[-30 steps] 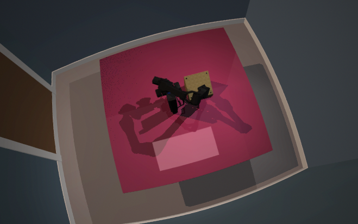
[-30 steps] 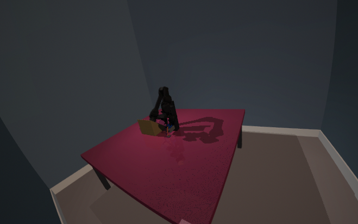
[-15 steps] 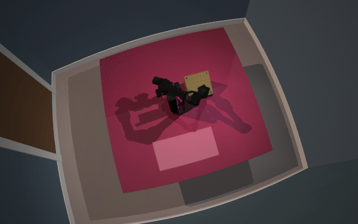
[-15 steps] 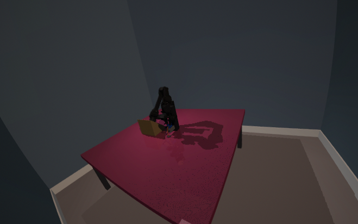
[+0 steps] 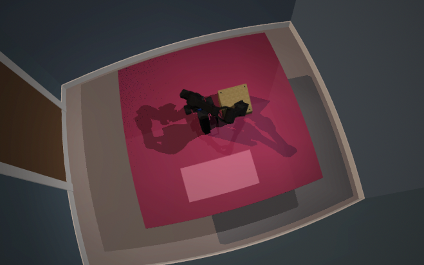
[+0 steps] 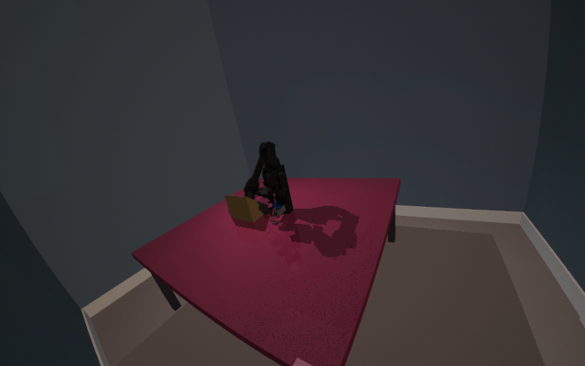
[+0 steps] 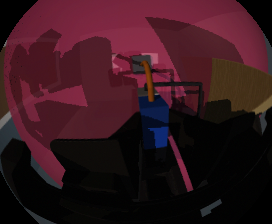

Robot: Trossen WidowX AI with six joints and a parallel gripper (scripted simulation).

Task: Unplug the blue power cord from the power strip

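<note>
Gripping the blue plug (image 7: 155, 121), the jaws stand narrow and clamped on its body, with the dark fingers framing it on either side in the wrist view. An orange cord (image 7: 147, 78) rises from the far end of the plug and curves toward a small pale block (image 7: 144, 62) lying on the crimson surface (image 7: 87, 3); that block looks like the power strip, though it is too small and washed out to be sure, and whether the plug's prongs are seated in it or lifted out cannot be told. From the exterior view the black arm (image 6: 268, 175) folds down steeply over the plug (image 6: 278, 209), of which only a speck of blue and orange shows just above the surface (image 6: 312, 290), beside a tan box (image 6: 242, 207). In the top view the arm (image 5: 203, 110) bends over the middle of the surface (image 5: 160, 184), touching or overlapping one corner of the tan box (image 5: 233, 94), and a tiny spot of blue (image 5: 199, 109) marks the plug under the wrist. Heavy shadows of the arm spread across the surface on both sides, and a pale rectangle of light (image 5: 219, 174) lies nearer the surface's lower edge, well apart from the arm.
</note>
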